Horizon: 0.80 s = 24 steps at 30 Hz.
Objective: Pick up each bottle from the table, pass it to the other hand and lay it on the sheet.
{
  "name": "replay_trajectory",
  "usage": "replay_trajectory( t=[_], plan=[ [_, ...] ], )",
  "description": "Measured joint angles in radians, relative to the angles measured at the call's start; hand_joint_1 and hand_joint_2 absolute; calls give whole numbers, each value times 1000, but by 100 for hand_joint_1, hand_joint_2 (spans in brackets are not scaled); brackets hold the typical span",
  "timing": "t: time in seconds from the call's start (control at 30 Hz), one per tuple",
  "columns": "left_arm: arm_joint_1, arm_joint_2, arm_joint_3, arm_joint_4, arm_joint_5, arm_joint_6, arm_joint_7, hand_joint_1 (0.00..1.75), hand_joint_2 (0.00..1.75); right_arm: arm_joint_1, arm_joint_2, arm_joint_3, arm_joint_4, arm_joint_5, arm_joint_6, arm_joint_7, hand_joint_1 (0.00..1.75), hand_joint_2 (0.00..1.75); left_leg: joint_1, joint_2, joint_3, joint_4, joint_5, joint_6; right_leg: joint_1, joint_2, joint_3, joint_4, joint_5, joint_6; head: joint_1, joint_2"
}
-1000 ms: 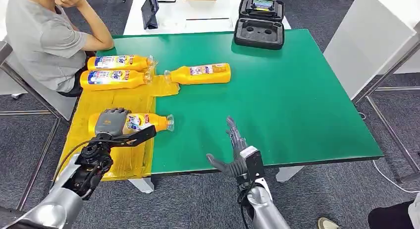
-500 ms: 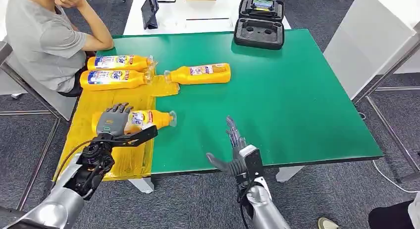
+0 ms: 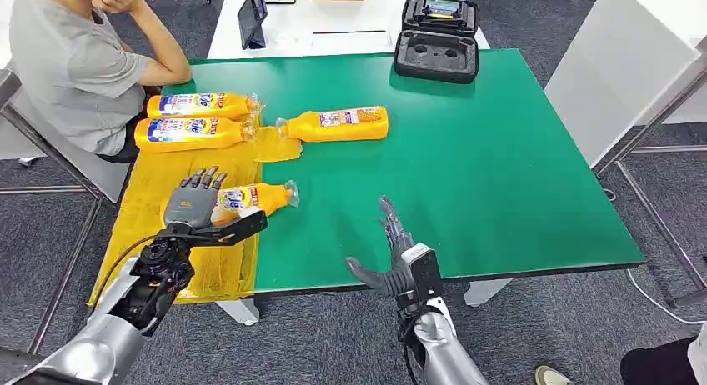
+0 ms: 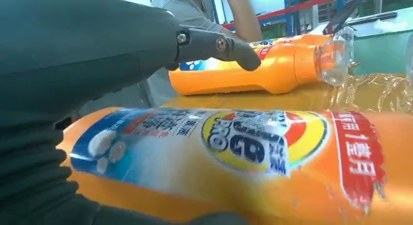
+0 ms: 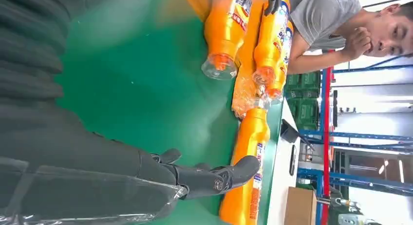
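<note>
Near bottle [image 4: 253,157], label: a round yellow and red emblem with blue lettering, distorted and not legible; a red panel at 3 o'clock of it bears white Chinese characters, not clearly readable. Two far bottles [image 3: 196,118], blue labels: print too small to read. Bottle [image 3: 338,123] at 12 o'clock on the table: label illegible.

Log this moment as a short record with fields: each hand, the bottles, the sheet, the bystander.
left hand: rests on the near orange bottle, fingers spread
right hand: holds nothing, fingers apart, at the table's near edge
bottles on sheet: three, two of them at the far end
bottle off sheet: one on the green table
sheet: yellow, table's left side
person: seated by the table's left side
</note>
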<state>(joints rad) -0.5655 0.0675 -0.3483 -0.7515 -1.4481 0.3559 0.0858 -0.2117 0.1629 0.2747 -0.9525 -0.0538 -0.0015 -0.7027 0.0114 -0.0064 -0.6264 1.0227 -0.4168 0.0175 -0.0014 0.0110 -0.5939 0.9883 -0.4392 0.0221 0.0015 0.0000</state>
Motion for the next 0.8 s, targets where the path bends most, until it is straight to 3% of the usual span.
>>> replay_trajectory(
  t=[0.27,0.6,0.8],
  plan=[
    [-5,0,0,0,8,-16,-10,0,0,-5,0,0,11,-3,-2,0,0,175,0,0,0,0,0,0,0,0,0,0,0,0,0,0],
    [-11,-2,-1,-8,20,-12,-22,0,0,-5,0,0,21,-5,-16,0,0,175,0,0,0,0,0,0,0,0,0,0,0,0,0,0],
    [21,5,-2,-159,264,-109,-155,0,0,-4,-3,0,21,-11,-24,0,0,175,0,-1,0,0,0,0,0,0,0,0,0,0,0,0]
  ],
)
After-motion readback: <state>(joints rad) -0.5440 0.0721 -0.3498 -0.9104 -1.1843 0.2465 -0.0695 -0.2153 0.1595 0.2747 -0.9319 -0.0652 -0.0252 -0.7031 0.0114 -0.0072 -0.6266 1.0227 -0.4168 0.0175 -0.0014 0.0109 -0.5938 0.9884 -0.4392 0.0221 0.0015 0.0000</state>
